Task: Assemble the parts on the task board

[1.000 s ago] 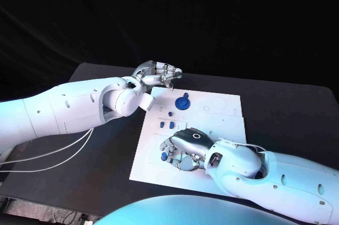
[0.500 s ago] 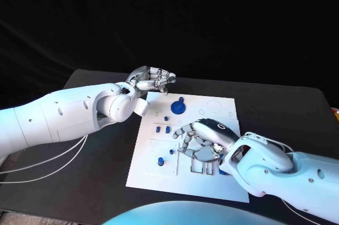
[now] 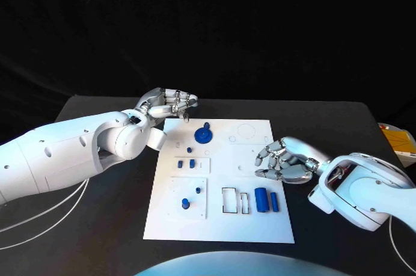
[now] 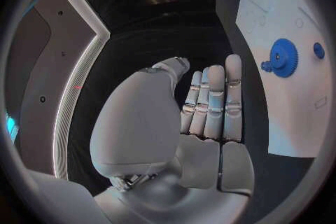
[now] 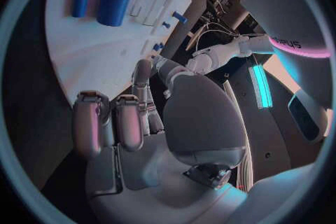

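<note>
black table [image 3: 347, 131] bears unlabelled task board [image 3: 260, 228], blue parts [image 3: 261, 200].

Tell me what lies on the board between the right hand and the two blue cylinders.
Nothing: in the head view, only bare white task board separates the right hand from the two blue cylinders.

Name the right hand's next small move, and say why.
Probably reach the right hand down to the two blue cylinders lying loose on the white task board. It hovers over the board's right edge, fingers curled on nothing, and the rectangular slots beside them stand empty.
</note>
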Available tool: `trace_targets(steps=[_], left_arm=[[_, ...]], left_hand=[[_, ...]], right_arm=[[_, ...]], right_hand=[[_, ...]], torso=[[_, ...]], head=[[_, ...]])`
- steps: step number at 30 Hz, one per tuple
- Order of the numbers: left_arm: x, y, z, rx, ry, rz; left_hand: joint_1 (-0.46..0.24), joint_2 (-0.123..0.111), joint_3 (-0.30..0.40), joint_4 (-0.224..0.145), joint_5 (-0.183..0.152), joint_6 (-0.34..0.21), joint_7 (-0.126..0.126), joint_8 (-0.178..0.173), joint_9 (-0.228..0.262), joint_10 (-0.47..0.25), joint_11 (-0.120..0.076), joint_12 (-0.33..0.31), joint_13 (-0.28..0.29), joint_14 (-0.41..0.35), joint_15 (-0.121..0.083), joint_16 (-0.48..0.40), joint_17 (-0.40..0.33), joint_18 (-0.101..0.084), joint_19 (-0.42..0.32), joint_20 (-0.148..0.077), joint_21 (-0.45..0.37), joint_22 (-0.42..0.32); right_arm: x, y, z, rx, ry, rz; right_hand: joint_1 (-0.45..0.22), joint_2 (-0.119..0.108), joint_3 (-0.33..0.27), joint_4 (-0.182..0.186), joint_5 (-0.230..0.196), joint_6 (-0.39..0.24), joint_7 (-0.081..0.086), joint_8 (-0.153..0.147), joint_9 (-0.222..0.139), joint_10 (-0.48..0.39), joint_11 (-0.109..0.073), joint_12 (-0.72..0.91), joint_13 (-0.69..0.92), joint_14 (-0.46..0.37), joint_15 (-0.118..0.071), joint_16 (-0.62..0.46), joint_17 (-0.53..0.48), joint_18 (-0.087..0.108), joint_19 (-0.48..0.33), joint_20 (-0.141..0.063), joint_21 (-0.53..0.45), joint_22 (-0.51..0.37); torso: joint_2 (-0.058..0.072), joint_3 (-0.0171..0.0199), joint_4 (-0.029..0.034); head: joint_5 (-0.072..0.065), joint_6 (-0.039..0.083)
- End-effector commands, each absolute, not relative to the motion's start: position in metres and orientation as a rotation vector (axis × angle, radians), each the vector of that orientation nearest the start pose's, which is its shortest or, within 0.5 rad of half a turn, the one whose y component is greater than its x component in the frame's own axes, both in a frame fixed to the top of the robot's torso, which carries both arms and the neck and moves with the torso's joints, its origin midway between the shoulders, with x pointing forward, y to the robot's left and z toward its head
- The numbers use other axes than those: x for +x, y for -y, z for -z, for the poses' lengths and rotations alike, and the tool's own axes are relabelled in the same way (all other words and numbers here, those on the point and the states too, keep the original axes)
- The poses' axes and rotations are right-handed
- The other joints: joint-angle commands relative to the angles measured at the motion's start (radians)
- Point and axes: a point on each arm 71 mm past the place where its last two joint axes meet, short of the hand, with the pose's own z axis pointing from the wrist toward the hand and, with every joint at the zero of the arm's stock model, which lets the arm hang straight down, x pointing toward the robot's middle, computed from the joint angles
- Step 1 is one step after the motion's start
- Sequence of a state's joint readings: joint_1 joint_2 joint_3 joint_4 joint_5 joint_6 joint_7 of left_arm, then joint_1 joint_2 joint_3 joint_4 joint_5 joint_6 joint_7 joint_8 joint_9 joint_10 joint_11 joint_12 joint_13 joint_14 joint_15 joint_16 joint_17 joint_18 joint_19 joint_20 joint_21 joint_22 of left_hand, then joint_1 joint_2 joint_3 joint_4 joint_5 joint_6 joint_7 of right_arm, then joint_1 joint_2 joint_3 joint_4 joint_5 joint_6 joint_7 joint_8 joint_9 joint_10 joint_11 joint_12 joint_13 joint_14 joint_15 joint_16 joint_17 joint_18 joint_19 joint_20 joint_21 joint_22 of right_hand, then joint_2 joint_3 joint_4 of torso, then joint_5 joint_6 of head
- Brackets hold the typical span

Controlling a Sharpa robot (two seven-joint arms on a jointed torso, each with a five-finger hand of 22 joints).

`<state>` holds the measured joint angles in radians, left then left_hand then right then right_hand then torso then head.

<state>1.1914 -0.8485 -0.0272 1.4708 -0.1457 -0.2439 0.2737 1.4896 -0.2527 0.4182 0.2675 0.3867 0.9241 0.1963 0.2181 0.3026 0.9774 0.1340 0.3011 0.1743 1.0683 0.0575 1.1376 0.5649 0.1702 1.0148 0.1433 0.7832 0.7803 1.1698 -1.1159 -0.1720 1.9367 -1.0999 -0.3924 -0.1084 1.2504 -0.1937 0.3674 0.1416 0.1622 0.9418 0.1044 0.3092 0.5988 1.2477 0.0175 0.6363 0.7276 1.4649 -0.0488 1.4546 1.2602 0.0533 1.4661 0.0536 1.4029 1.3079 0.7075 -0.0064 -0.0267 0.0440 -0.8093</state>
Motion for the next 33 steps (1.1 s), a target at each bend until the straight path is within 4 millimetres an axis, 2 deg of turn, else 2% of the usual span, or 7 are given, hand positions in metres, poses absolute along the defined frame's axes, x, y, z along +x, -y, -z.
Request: trace_targets(steps=[1,3,6,12,18,19,33], left_arm=[[0.496,-0.22,0.186,-1.017,-1.569,1.486],[0.496,-0.219,0.186,-1.017,-1.571,1.486],[0.496,-0.22,0.187,-1.017,-1.571,1.485],[0.496,-0.219,0.187,-1.017,-1.574,1.487],[0.496,-0.219,0.188,-1.017,-1.575,1.487],[0.496,-0.219,0.188,-1.017,-1.575,1.487],[0.495,-0.221,0.188,-1.019,-1.575,1.483]], left_hand=[[0.001,0.004,-0.006,-0.003,0.0,-0.005,0.001,0.004,0.001,-0.008,0.001,0.006,0.001,-0.008,0.001,0.005,-0.001,0.013,0.0,0.004,-0.005,-0.001],[0.0,0.004,-0.006,-0.002,0.0,-0.005,0.001,0.004,0.001,-0.008,0.001,0.007,0.002,-0.008,0.001,0.005,-0.002,0.013,0.0,0.004,-0.006,-0.001],[0.0,0.004,-0.006,-0.002,0.0,-0.005,0.001,0.004,0.001,-0.008,0.001,0.007,0.002,-0.008,0.001,0.005,-0.002,0.013,0.0,0.004,-0.006,-0.001],[0.0,0.004,-0.006,-0.002,0.0,-0.005,0.001,0.004,0.001,-0.008,0.001,0.007,0.002,-0.008,0.001,0.005,-0.002,0.013,0.0,0.004,-0.006,-0.001],[0.0,0.004,-0.006,-0.002,0.0,-0.005,0.001,0.004,0.001,-0.008,0.001,0.007,0.002,-0.008,0.001,0.005,-0.002,0.013,0.0,0.004,-0.006,-0.001],[0.0,0.004,-0.006,-0.002,0.0,-0.005,0.001,0.004,0.001,-0.008,0.001,0.007,0.002,-0.008,0.001,0.005,-0.002,0.013,0.0,0.004,-0.006,-0.001],[-0.001,0.004,-0.007,-0.001,0.0,-0.006,0.0,0.005,0.002,-0.009,0.001,0.008,0.002,-0.009,0.001,0.006,-0.002,0.013,0.0,0.005,-0.006,-0.001]], right_arm=[[0.365,0.225,0.217,0.194,-1.967,-0.783],[0.358,0.234,0.222,0.176,-1.977,-0.712],[0.353,0.239,0.226,0.161,-1.981,-0.665],[0.344,0.238,0.234,0.126,-1.983,-0.586],[0.34,0.231,0.241,0.11,-1.987,-0.547],[0.339,0.23,0.242,0.109,-1.988,-0.545],[0.336,0.213,0.251,0.077,-2.005,-0.543]], right_hand=[[-0.019,-0.008,-0.013,0.024,-0.002,-0.014,0.001,0.007,0.014,-0.009,0.005,0.032,0.038,0.054,-0.002,0.008,0.009,-0.009,0.036,-0.002,0.01,0.105],[-0.031,-0.014,-0.027,0.042,0.002,-0.021,0.002,0.009,0.023,-0.004,0.005,0.063,0.072,0.056,-0.001,0.013,0.019,-0.012,0.04,-0.001,0.019,0.115],[-0.037,-0.016,-0.038,0.056,0.003,-0.023,0.001,0.011,0.028,0.006,0.005,0.097,0.105,0.057,-0.001,0.016,0.026,-0.014,0.044,-0.001,0.027,0.123],[-0.049,-0.025,-0.07,0.092,0.001,-0.024,-0.002,0.016,0.041,0.013,0.004,0.135,0.151,0.059,-0.002,0.021,0.036,-0.016,0.048,-0.001,0.037,0.135],[-0.059,-0.033,-0.119,0.139,0.007,-0.028,-0.003,0.02,0.055,0.013,0.003,0.153,0.181,0.059,-0.003,0.024,0.038,-0.017,0.05,-0.002,0.041,0.14],[-0.062,-0.034,-0.134,0.146,0.021,-0.029,-0.004,0.021,0.059,0.016,0.003,0.164,0.193,0.059,-0.003,0.024,0.038,-0.017,0.049,-0.002,0.04,0.14],[-0.079,-0.015,-0.195,0.15,0.025,-0.022,-0.009,0.037,0.079,0.026,-0.001,0.196,0.234,0.059,-0.006,0.025,0.038,-0.019,0.051,-0.004,0.045,0.147]], torso=[[-0.002,-0.0003,-0.0032],[-0.002,-0.0007,-0.0022],[-0.005,-0.0016,-0.0042],[-0.008,-0.0028,-0.0049],[-0.007,-0.0041,-0.0054],[-0.006,-0.004,-0.0053],[-0.006,-0.0027,-0.0062]], head=[[-0.022,-0.005],[-0.031,-0.009],[-0.036,-0.011],[-0.045,-0.017],[-0.043,-0.02],[-0.043,-0.02],[-0.035,-0.025]])
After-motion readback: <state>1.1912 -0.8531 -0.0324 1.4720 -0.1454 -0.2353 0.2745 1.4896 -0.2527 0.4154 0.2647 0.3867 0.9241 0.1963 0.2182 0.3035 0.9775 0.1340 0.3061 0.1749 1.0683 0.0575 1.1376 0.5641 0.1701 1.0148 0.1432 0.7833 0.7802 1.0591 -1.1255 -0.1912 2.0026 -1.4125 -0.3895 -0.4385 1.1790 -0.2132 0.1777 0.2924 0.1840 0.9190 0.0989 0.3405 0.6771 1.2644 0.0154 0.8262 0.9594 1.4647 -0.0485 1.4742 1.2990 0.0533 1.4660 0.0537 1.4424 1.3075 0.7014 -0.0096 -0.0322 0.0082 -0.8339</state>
